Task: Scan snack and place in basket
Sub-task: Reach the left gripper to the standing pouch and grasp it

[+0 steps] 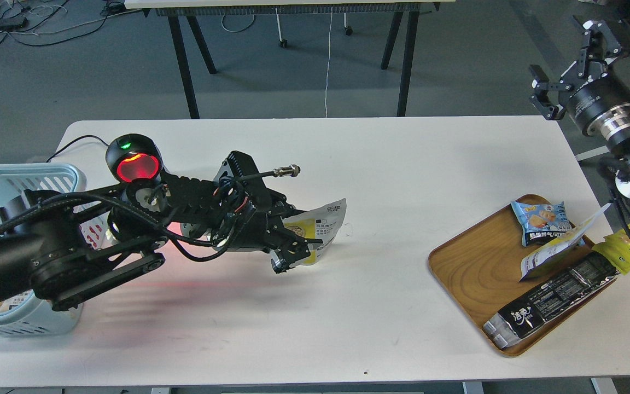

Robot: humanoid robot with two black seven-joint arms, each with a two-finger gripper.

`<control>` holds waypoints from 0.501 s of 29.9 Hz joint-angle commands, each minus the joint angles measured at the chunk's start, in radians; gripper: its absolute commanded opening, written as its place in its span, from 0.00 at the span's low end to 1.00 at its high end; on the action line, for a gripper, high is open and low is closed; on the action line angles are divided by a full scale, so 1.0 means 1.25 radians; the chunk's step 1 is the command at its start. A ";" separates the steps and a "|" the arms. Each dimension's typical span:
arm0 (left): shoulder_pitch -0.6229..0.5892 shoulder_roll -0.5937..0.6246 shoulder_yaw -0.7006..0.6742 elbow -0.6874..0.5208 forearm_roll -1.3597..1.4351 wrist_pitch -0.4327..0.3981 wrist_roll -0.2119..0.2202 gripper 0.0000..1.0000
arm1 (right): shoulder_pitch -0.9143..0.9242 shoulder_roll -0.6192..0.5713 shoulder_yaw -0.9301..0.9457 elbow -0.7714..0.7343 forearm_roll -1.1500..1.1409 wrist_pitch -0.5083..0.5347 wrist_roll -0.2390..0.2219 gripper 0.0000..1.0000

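Note:
The snack (323, 221), a small pouch with a yellow lower half and a silvery-white top, stands near the middle of the white table (402, 164), leaning a little. My left gripper (293, 235) reaches in from the left, one finger behind the pouch's left part and one in front, closed on it. The light blue basket (19, 180) with slotted sides stands at the table's left edge, partly hidden by my left arm. My right gripper (558, 90) hangs open and empty off the table's far right corner.
A round black scanner (133, 162) with a glowing red window stands next to the basket, just behind my left arm. A brown wooden tray (468, 273) at the right holds a light blue pouch (539, 219), a white-and-dark-blue pouch (558, 249) and a long black packet (550, 301).

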 commanded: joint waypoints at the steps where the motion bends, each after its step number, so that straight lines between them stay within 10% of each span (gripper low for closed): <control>1: 0.000 0.000 -0.002 0.001 0.000 -0.001 0.001 0.23 | 0.000 0.001 0.007 0.000 -0.001 0.001 0.000 0.99; 15: -0.002 0.010 -0.011 0.004 0.000 0.000 0.001 0.00 | 0.001 -0.002 0.009 0.000 -0.001 0.001 0.000 0.99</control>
